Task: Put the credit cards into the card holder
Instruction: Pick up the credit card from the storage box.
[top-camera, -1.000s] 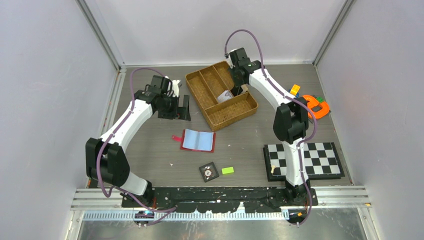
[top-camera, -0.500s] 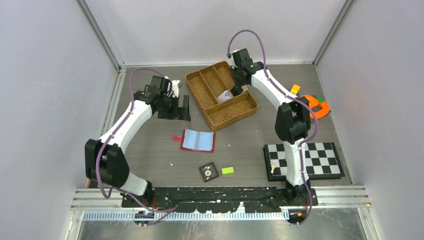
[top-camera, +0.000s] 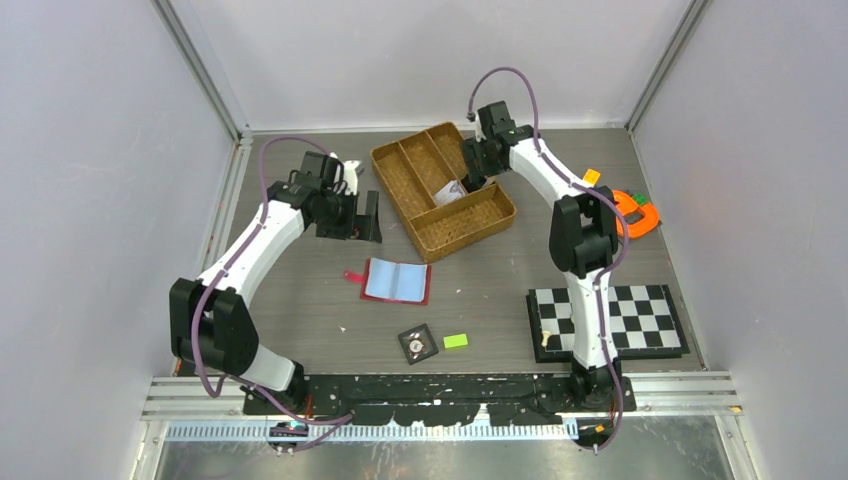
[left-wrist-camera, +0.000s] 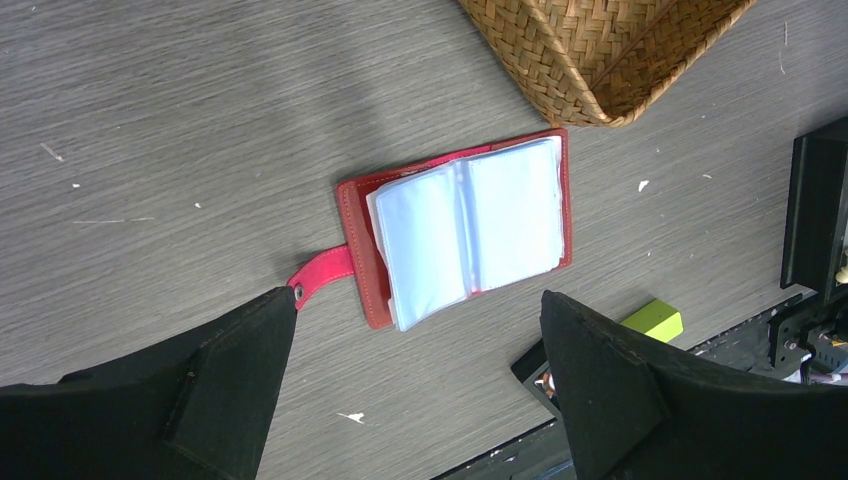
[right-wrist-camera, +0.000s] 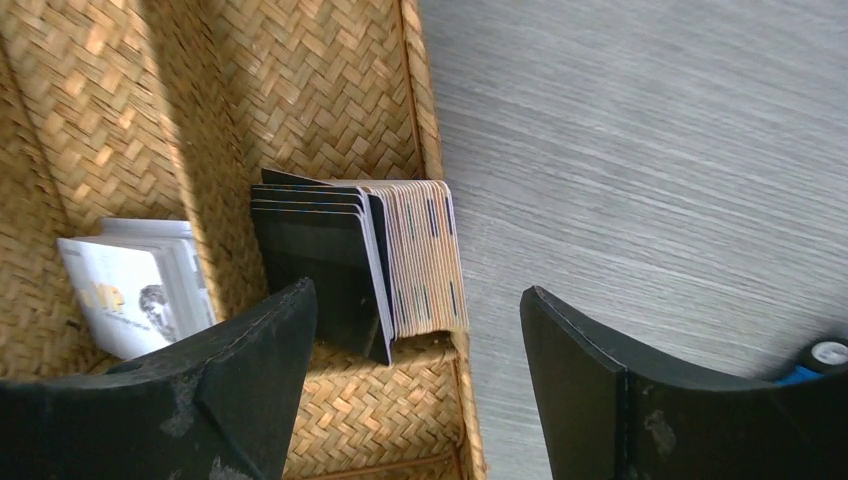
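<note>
The card holder (top-camera: 397, 281) lies open on the table, red with pale blue-grey pockets (left-wrist-camera: 470, 225) and its tab to the left. My left gripper (left-wrist-camera: 418, 297) hangs open well above it, holding nothing (top-camera: 365, 215). A stack of credit cards (right-wrist-camera: 415, 255) stands on edge in the corner compartment of the woven tray (right-wrist-camera: 330, 90); dark ones sit on the left and tan-orange ones on the right. My right gripper (right-wrist-camera: 416, 290) is open just above this stack, one finger on each side, gripping nothing (top-camera: 470, 178).
White printed cards (right-wrist-camera: 130, 285) lie in the neighbouring tray compartment. A green block (top-camera: 456, 341) and a black tile with a dial (top-camera: 417, 343) sit near the front. A checkerboard (top-camera: 607, 320) and orange objects (top-camera: 633, 213) are on the right.
My right gripper has gone from shut to open, and its wrist has lowered slightly over the tray. The left arm and card holder have not moved.
</note>
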